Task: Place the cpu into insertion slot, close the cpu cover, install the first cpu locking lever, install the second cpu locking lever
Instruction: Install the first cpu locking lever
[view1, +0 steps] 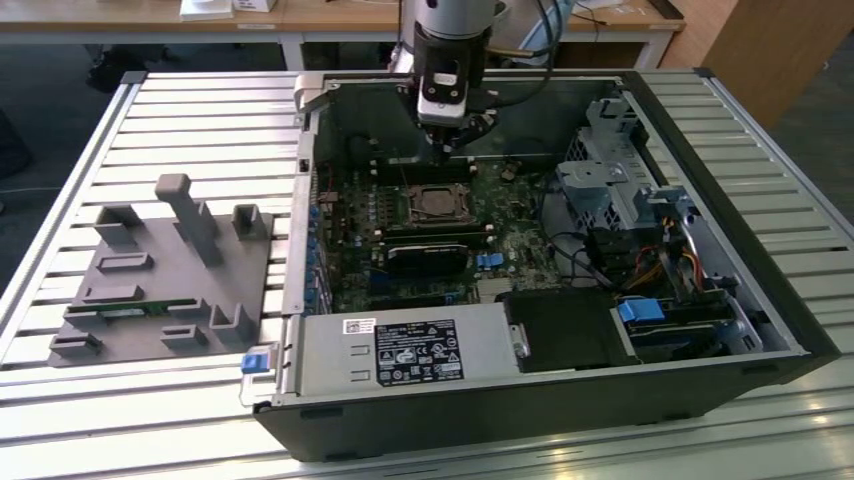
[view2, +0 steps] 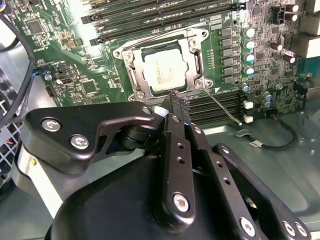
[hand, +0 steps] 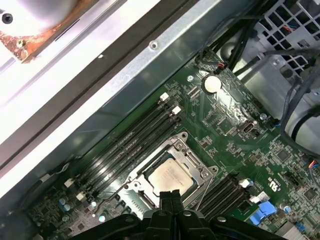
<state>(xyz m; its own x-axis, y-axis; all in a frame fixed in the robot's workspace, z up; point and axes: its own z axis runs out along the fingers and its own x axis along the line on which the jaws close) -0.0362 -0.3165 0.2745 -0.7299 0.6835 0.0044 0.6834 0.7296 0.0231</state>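
The cpu (view2: 162, 71) lies flat in the insertion slot (view1: 434, 205) on the green board, its silvery-beige top showing (hand: 172, 176). The cpu cover (view2: 194, 59) sits down around it as a silvery frame. A thin wire locking lever (view2: 223, 108) juts out from one corner of the socket over the memory slots, also seen in the first wrist view (hand: 107, 193). My gripper (view2: 179, 100) is shut with nothing in it, its black fingers pressed together just above the socket's edge (hand: 170, 197). In the exterior view the gripper (view1: 447, 150) hangs inside the case behind the socket.
Long black memory slots (view2: 150, 17) run on both sides of the socket. The case wall (hand: 150, 75) stands close by. A power supply (view1: 400, 350), drive cage (view1: 614, 180) and cables (view1: 587, 250) crowd the case. A grey fixture (view1: 174, 270) sits at the exterior view's left.
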